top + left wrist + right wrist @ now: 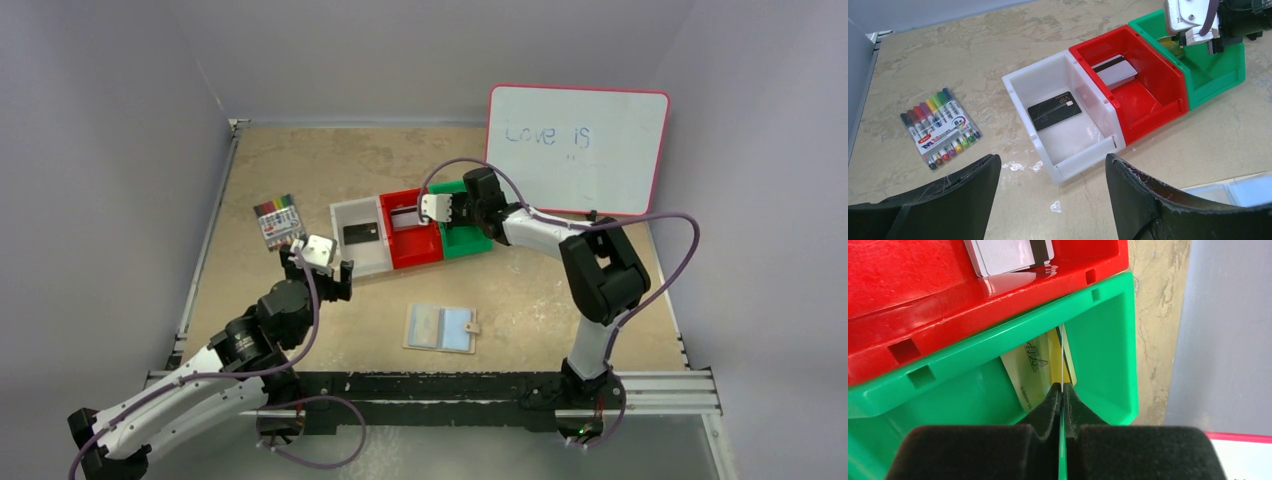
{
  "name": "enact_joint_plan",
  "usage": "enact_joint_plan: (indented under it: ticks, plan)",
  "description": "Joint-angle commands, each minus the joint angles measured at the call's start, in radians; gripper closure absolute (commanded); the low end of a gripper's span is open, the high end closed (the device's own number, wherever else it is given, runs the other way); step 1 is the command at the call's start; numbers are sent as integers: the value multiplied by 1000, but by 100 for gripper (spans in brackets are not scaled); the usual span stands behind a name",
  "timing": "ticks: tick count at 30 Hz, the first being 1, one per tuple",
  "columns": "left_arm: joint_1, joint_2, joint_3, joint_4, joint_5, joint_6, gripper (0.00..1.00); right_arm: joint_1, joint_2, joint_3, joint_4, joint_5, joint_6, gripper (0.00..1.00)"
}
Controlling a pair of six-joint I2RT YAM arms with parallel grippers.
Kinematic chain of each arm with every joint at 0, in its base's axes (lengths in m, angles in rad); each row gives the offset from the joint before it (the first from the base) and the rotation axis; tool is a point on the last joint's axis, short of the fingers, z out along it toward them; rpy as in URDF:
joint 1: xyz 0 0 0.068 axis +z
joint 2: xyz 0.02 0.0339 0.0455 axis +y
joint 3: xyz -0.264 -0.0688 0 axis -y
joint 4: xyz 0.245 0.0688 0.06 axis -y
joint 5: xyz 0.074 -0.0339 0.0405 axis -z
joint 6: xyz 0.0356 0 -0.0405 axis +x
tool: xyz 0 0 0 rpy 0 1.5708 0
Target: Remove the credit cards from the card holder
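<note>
The right hand (1062, 390) is pinching the gold card (1037, 371) tight between its pads, holding it on edge with its lower part dipping into the green bin (1108, 340) at the right end of the row. Next to it, the silver card (1116, 71) is lying in the red bin (1153, 95), and the black card (1054, 110) is lying flat in the white bin (1075, 140). The left hand (1052, 161) is hovering near the white bin's front with its fingers spread wide, holding nothing (a pack of markers (940, 127) is lying off to its left). The card holder (441, 328) is lying open on the table (300, 170), pale inside up, in front of the bins and well apart from both hands.
</note>
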Motion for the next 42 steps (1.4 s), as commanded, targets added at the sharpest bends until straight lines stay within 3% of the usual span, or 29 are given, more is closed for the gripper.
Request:
enact_joint_plan:
  ticks: [1,13,19,34,39,42]
  plan:
    - [0,15,27,21,-3,17,24,-11,14,37,68,31,-54,100]
    - [0,18,30,17,-3,19,24,-13,78,74,116,49,-91,99]
    - [0,22,28,18,2,20,24,-13,82,86,85,52,-94,89]
    - [0,52,33,15,26,22,24,-13,-79,85,-107,-50,-18,79]
    - [0,55,31,15,35,23,24,-12,-134,41,-83,-20,71,79]
    - [0,60,33,13,38,24,24,-13,-156,52,-37,-16,322,76]
